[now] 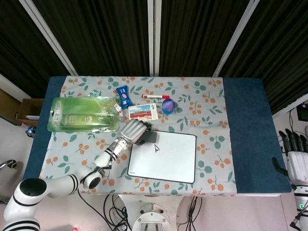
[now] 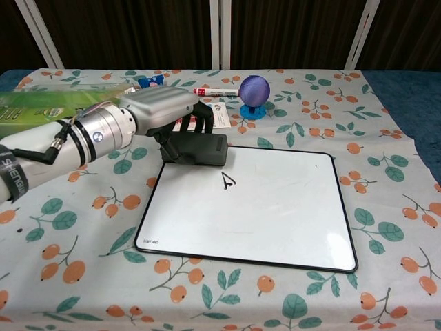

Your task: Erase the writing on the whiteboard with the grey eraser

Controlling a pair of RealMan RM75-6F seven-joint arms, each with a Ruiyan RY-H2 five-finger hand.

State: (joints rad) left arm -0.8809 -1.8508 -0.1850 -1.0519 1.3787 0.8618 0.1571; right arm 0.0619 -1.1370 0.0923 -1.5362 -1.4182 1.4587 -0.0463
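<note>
1. Near the table's (image 1: 250, 130) far edge lie a red-capped white marker (image 2: 217, 91), a blue-and-purple ball-shaped stand (image 2: 254, 93), a small picture card (image 1: 143, 112) and a blue snack packet (image 1: 124, 95); a green plastic package (image 1: 84, 114) sits toward the far-left corner.
2. The white rectangular whiteboard (image 2: 275, 207) lies flat near the front edge, long axis left to right, bearing a small black mark (image 2: 227, 181).
3. The left robot hand (image 2: 169, 110) grasps the grey block eraser (image 2: 200, 149), resting lengthwise on the board's far-left corner.
4. The right robot hand (image 1: 297, 156) hangs off the right edge, released.

Lab: curtained backdrop (image 1: 96, 33), floor cables (image 1: 115, 207)
</note>
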